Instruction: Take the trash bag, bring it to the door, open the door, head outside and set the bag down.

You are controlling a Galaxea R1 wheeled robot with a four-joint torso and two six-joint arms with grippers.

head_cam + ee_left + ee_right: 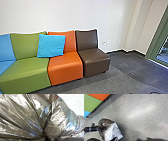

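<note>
Silvery, shiny plastic of the trash bag (56,121) spreads across the left wrist view, its folds drawn together at one gathered point. In the right wrist view the same trash bag (113,131) hangs at the end of my black left arm, brown-grey on one part and silvery where light falls on it. My left gripper (101,128) is shut on the bag's gathered part, partly hidden by the plastic. How my right gripper stands cannot be told. A green frame with glass (156,41) stands at the right edge of the head view; whether it is the door is unclear.
A row of seats, blue, green (27,72), orange (66,70) and brown (93,61), lines the white wall (75,15). A blue cushion (51,46) leans on the seat backs. Grey floor (115,83) runs from the seats towards the green frame.
</note>
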